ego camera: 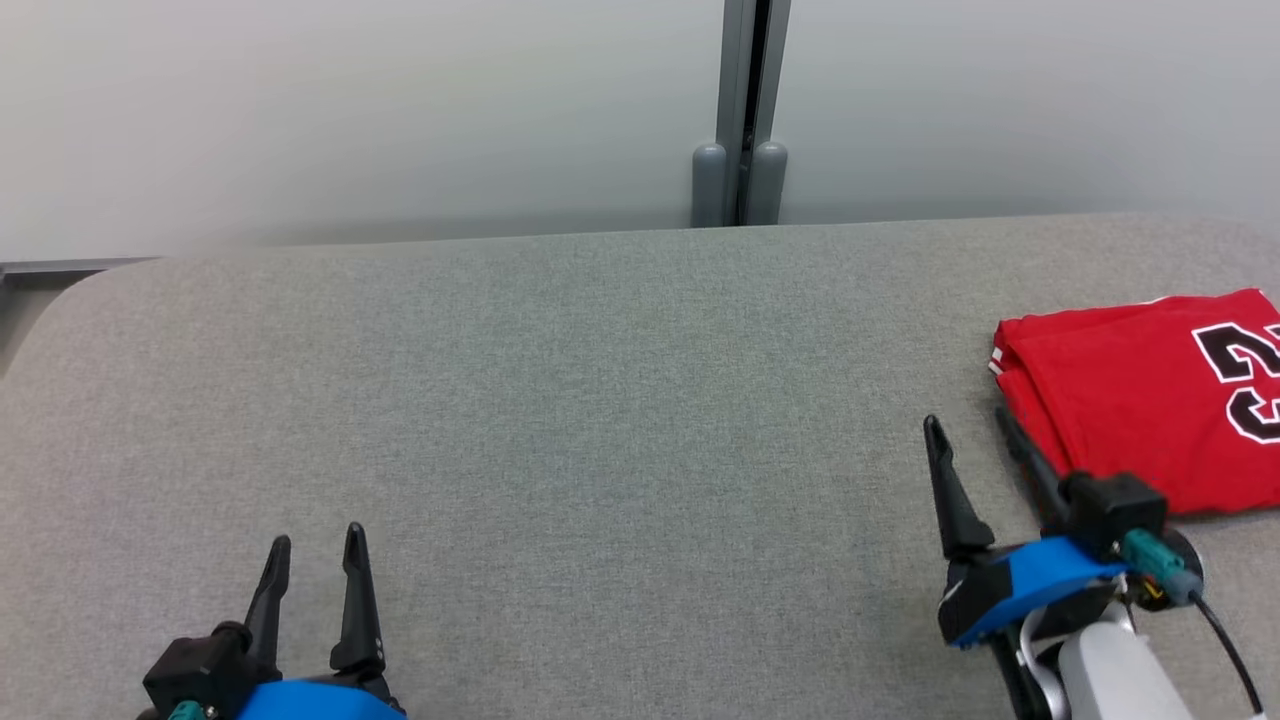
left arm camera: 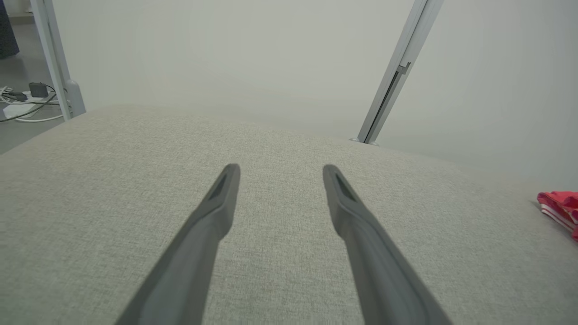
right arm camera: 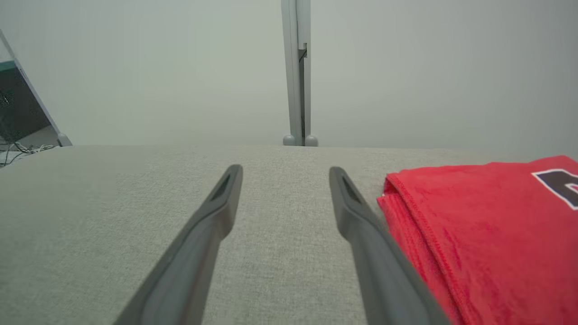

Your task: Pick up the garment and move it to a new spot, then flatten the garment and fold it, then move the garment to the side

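The garment is a red jersey with black-and-white numbers, folded flat at the right edge of the grey table. In the right wrist view the garment lies just right of my fingers; its striped edge peeks in at the far right of the left wrist view. My right gripper hovers open beside the garment's left edge, one finger close to the cloth, nothing between the fingers. My left gripper stands open at the lower left, far from the garment, over bare table. Between its fingers there is only fabric surface.
The grey fabric-covered table spreads wide between the two grippers. A pale wall with a grey vertical post stands behind the far edge. Cables and a power adapter lie on the floor beyond the table's left corner.
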Robot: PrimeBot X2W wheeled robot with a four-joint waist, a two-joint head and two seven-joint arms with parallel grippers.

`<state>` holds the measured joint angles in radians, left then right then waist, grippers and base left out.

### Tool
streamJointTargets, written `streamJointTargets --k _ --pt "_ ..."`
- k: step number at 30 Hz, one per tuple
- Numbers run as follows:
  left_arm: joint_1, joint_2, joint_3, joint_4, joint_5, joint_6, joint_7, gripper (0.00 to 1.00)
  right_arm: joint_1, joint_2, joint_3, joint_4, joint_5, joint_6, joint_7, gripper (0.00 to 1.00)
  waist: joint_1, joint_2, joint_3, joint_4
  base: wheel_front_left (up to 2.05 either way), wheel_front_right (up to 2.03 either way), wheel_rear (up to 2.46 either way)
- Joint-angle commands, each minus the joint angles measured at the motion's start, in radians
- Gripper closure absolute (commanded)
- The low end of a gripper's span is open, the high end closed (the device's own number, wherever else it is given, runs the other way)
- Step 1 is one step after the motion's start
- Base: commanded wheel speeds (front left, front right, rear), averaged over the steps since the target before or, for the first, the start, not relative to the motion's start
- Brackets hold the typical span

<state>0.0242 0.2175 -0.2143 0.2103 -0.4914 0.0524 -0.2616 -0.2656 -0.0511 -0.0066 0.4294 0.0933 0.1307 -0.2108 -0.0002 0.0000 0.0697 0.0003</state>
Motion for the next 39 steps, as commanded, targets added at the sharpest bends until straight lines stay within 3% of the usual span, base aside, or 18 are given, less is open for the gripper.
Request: streamJointTargets --k 1,12,32,33,39 --pt "0.015 -0.001 0.003 0.003 0.003 -0.001 -0.004 0.00 0.029 -0.001 0.011 -0.013 0.011 0.000 -0.012 0.00 0.0002 0.0000 -0.004 0.001 0.00 0.00 0.00" --pt "0.057 -0.021 0.014 0.008 0.010 0.007 -0.004 0.00 0.149 0.000 0.074 -0.052 0.088 0.000 -0.046 0.00 0.0002 0.0000 -0.023 0.009 0.00 0.00 0.00" --pt "0.077 -0.021 0.015 0.037 -0.009 -0.003 0.016 0.00 0.167 0.000 0.106 -0.016 0.128 0.000 -0.055 0.00 0.0002 0.0000 -0.049 0.007 0.00 0.00 0.00" --pt "0.075 -0.026 0.013 0.040 -0.011 -0.001 0.015 1.00 0.153 0.002 0.106 -0.012 0.128 0.000 -0.050 1.00 0.0002 0.0000 -0.049 0.007 0.00 0.00 0.00" --pt "0.074 -0.042 0.022 0.061 -0.060 -0.008 0.031 1.00 0.158 0.002 0.096 0.005 0.191 0.000 -0.030 1.00 0.0002 0.0000 -0.050 0.006 0.00 0.00 0.00"
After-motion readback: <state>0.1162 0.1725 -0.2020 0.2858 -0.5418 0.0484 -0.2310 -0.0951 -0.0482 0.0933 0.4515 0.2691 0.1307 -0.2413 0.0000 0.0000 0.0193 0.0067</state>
